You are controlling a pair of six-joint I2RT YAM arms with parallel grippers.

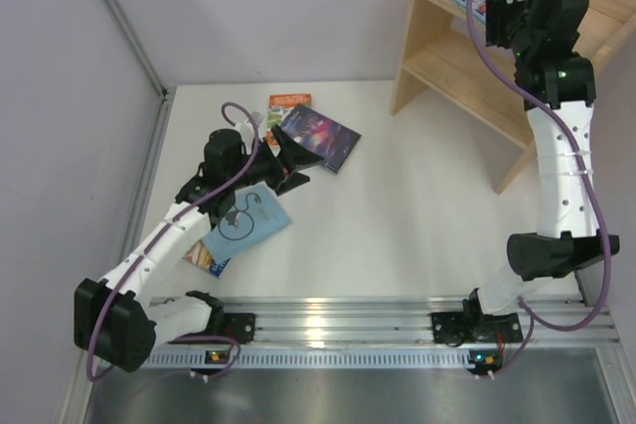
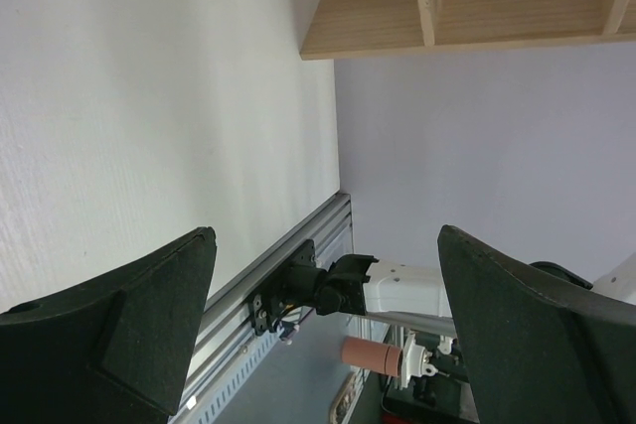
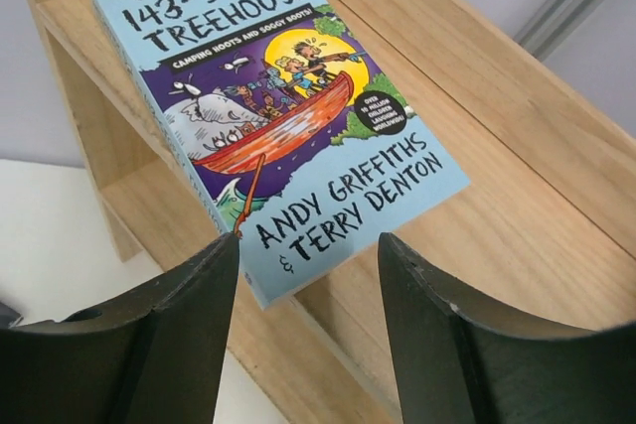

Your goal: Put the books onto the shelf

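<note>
Right gripper (image 3: 308, 260) hangs with its fingers apart, holding nothing, just over the treehouse book (image 3: 288, 116), which lies flat on the top board of the shelf (image 3: 517, 196). Left gripper (image 1: 288, 161) has its fingers spread wide and holds nothing, raised well above the table near the purple book (image 1: 326, 136) and hiding part of the orange book (image 1: 288, 102). A fifth book (image 1: 206, 257) only peeks out from under the light-blue book (image 1: 253, 215).
</note>
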